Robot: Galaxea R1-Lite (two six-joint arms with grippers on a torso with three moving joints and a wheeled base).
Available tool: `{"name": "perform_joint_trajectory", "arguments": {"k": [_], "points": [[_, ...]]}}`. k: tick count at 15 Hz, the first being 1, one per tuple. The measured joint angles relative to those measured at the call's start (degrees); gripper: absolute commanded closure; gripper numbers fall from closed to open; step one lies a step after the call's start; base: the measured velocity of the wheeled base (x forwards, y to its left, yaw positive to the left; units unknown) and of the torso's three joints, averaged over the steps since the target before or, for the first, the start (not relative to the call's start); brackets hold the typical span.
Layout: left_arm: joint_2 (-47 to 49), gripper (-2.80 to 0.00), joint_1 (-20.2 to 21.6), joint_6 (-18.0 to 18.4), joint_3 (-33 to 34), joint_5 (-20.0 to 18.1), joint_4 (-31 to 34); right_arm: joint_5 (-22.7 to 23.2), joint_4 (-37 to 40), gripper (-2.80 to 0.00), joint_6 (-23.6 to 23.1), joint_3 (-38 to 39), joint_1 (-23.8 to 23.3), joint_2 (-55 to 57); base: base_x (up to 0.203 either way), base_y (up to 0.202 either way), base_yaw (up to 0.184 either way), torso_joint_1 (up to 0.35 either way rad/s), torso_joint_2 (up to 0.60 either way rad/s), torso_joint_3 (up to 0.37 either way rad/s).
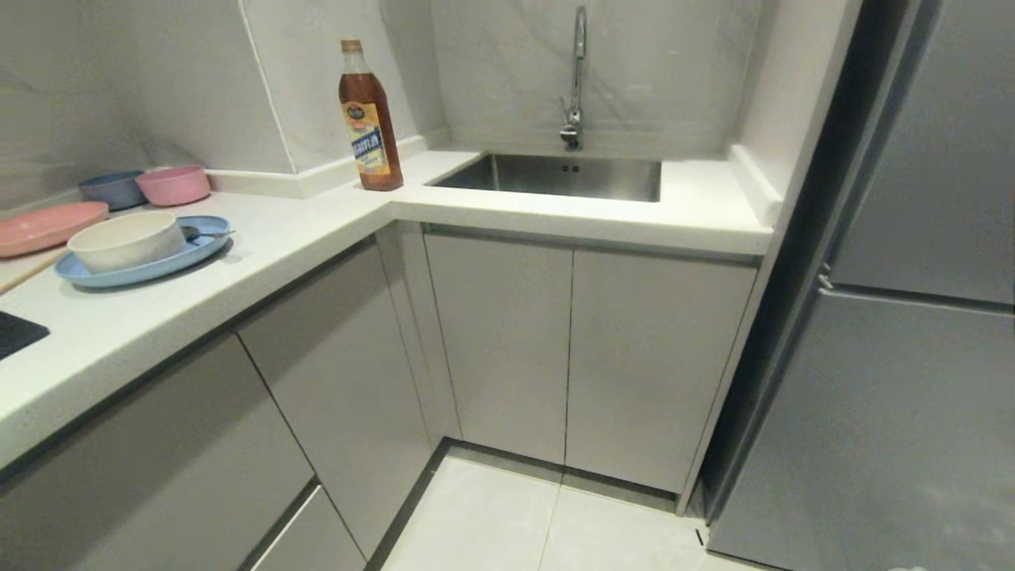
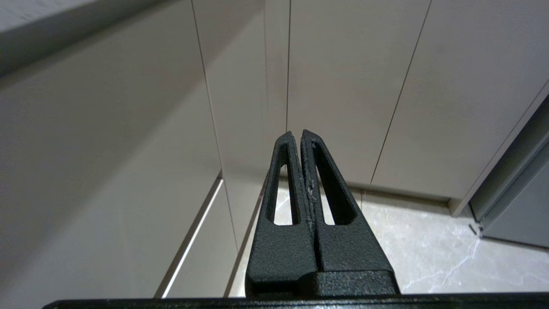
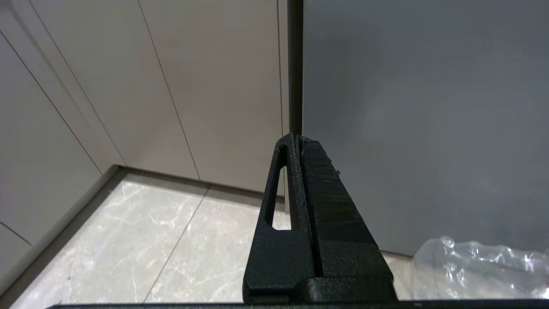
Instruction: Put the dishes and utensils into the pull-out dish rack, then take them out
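Dishes wait on the counter while both my arms hang parked low, out of the head view. My left gripper (image 2: 299,134) has its two black fingers pressed together on nothing, pointing at pale grey cabinet fronts (image 2: 343,86) and marbled floor tile (image 2: 429,257). My right gripper (image 3: 296,136) is likewise closed and empty, aimed at the seam between a cabinet and the darker grey refrigerator (image 3: 429,107); a bit of crumpled clear plastic (image 3: 476,266) shows near it.

Further out, on the white countertop (image 1: 301,230) to my left, the light-blue plate (image 1: 143,266) lies flat with the cream bowl (image 1: 127,240) sitting in it and the small metal spoon (image 1: 202,234) resting on the plate beside the bowl, stacked together, I judge, for easy reach. I cannot make out the chopsticks. A pink plate (image 1: 47,224), a pink bowl (image 1: 174,184) and a blue-grey bowl (image 1: 112,189) sit behind. An oil bottle (image 1: 369,119) stands near the steel sink (image 1: 555,176).

No wire rack shows; every drawer front is closed, so I judge opening one comes first.
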Motion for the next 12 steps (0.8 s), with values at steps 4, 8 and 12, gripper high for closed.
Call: {"name": "perform_joint_trajectory", "arguments": {"k": [4, 8, 12], "points": [[0.00, 0.00, -0.01, 0.11, 0.00, 0.04, 0.00, 0.00, 0.00, 0.00, 0.00, 0.00, 0.00, 0.00, 0.000, 0.000, 0.000, 0.001, 0.01, 0.185], [0.02, 0.00, -0.01, -1.65, 0.00, 0.12, -0.09, 0.00, 0.00, 0.00, 0.00, 0.00, 0.00, 0.00, 0.000, 0.000, 0.000, -0.001, 0.00, 0.028], [0.05, 0.00, -0.01, -1.86, 0.00, 0.21, -0.69, 0.00, 0.00, 0.00, 0.06, 0.00, 0.00, 0.00, 0.000, 0.000, 0.000, 0.000, 0.00, 0.000]]}}
